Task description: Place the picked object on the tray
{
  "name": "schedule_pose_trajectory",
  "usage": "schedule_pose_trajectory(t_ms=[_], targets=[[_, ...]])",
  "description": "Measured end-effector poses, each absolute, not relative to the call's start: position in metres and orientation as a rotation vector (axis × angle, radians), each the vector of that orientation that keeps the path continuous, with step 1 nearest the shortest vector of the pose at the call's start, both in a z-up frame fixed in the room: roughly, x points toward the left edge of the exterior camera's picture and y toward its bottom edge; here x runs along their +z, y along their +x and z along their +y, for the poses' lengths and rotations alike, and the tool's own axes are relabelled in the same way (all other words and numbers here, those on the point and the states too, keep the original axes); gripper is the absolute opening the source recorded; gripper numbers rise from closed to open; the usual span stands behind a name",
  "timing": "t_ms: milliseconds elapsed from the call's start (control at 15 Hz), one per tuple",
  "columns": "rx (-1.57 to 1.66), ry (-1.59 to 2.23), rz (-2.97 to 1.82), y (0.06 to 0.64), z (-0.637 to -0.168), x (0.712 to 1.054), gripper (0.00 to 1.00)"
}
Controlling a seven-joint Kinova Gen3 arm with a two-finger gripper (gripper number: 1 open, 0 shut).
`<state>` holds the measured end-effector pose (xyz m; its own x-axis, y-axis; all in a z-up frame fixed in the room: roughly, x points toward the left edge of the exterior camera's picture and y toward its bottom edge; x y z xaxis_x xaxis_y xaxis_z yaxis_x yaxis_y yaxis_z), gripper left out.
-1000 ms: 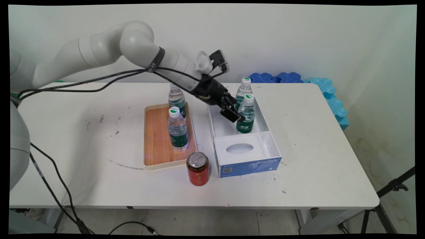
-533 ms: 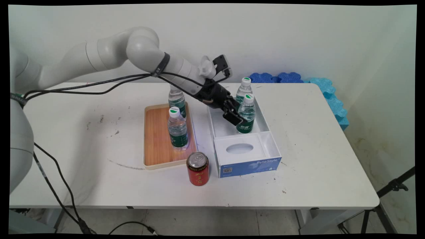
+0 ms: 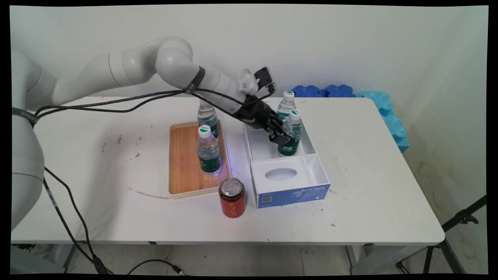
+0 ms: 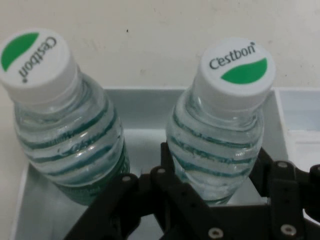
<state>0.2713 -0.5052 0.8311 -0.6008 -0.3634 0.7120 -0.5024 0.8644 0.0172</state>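
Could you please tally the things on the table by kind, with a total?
Water bottles: 4, two on the tray, two in the box
Cans: 1
Trays: 1
Boxes: 1
Total: 7

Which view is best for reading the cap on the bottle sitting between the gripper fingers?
The hand view: the cap is at its upper right, its lettering legible, fingers flanking the bottle. In the main view the cap is only a small white top inside the box.
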Motion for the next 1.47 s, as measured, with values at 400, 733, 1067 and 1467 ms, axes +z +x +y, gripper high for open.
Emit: schedule_pose_trajectory(t_ms=[400, 733, 1067, 1467], targets=[[0.253, 0.588, -2.259, 0.267, -0.507, 0.835, 0.00], [0.277, 0.567, -2.206, 0.278, -0.502, 0.864, 0.00], [0.289, 0.534, -2.142, 0.305, -0.486, 0.914, 0.00], [0.272, 0.479, -2.100, 0.395, -0.443, 0.973, 0.00]])
